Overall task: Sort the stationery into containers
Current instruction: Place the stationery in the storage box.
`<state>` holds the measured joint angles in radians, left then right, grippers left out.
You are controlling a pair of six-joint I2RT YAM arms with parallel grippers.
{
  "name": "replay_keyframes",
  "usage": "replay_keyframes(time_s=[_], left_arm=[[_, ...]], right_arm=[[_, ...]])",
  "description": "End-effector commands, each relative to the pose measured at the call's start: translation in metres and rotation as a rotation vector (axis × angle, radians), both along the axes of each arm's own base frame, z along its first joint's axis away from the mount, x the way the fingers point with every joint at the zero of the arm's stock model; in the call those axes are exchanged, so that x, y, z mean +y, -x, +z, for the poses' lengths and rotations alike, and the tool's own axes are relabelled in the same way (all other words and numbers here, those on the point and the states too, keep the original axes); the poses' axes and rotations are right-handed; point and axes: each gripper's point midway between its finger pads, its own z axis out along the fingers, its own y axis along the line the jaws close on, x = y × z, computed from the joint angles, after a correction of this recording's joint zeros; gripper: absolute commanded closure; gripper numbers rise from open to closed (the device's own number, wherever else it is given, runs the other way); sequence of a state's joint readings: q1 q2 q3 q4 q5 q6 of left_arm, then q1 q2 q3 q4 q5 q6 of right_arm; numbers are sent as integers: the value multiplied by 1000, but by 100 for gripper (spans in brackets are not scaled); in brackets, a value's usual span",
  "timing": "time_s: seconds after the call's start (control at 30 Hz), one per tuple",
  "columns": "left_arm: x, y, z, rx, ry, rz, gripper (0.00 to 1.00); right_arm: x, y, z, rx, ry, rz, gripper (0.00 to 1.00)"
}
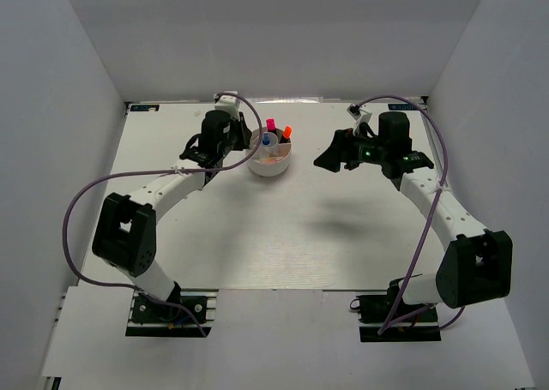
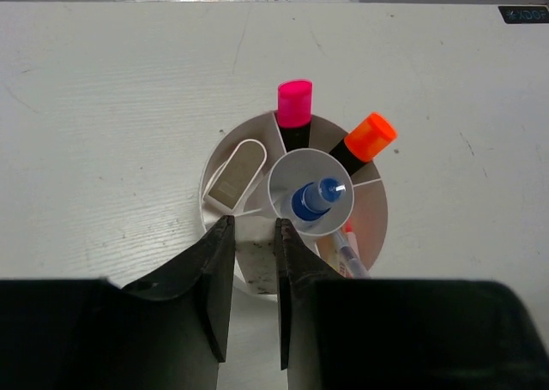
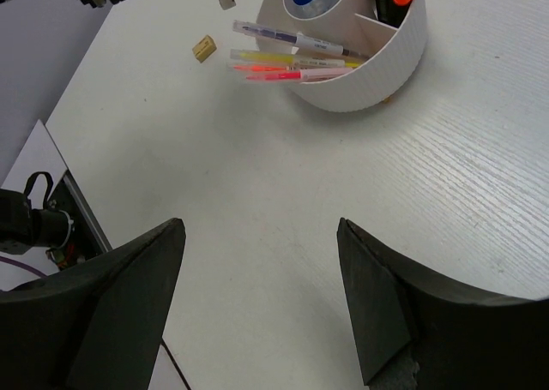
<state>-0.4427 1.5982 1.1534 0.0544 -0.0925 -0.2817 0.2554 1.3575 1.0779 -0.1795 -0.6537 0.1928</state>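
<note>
Table (image 1: 300, 236): white, walled on three sides. My left arm (image 1: 163, 193) reaches the tub from its left. My right arm (image 1: 429, 201) stops on the other side, apart from the tub.

Tub (image 1: 268, 169): round, white, upright toward the far edge of the table. It is split into wedges round a central cup.

Left gripper (image 2: 254, 240): at the tub's near rim in its own wrist view, fingers drawn close with a narrow slit between them. Something pale shows in the slit. Whether it is tub wall or a pinched item, I cannot tell.

Right gripper (image 3: 259, 227): fingers spread wide with only bare table between them, nothing held. It is near the tub, not touching.

Contents:
- Pink-capped highlighter (image 2: 294, 107): upright in the far wedge.
- Orange-capped highlighter (image 2: 370, 138): in the same wedge, to its right, leaning outward.
- Pens (image 3: 292, 60): grey, yellow and pink, together in one wedge, ends sticking out past the rim.
- Bottle (image 2: 316, 200): blue cap, in the central cup.
- White eraser (image 2: 238, 174): in the left wedge, leaning on the rim.

Beige eraser (image 3: 203, 47): small, outside the tub on my left gripper's side. Lying or held, I cannot tell.
</note>
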Motion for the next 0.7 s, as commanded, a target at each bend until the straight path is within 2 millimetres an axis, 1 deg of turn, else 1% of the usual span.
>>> replay_keyframes(time_s=[0.0, 0.03, 0.1, 0.13, 0.27, 0.3, 0.33, 0.43, 0.6, 0.63, 0.67], left_arm=[[-16, -12, 43, -117, 89, -72, 100], [-13, -17, 45, -140, 86, -67, 100], [-21, -15, 35, -126, 90, -113, 100], [-18, -18, 33, -128, 94, -105, 100], [-23, -22, 23, -102, 100, -120, 100], [-24, -22, 22, -100, 101, -125, 100], [-25, -22, 15, -85, 97, -129, 100], [-26, -22, 7, -66, 97, -129, 100], [-29, -21, -2, -62, 90, -154, 100], [-30, -22, -2, -66, 87, -157, 100], [-25, -25, -6, -61, 83, -148, 100]], right_arm=[[-1, -5, 15, -60, -5, 5, 23], [0, -4, 13, -55, -7, 5, 23], [0, -3, 12, -53, -10, 3, 23], [-1, -3, 12, -53, -11, 3, 23], [0, -4, 14, -55, -9, 6, 23], [0, -4, 13, -52, -8, 6, 23], [1, -3, 14, -58, -8, 9, 23], [0, -2, 14, -57, -8, 8, 23], [0, 0, 11, -53, -7, 10, 23], [0, 0, 10, -49, -9, 12, 23], [-1, 0, 11, -53, -9, 9, 23]])
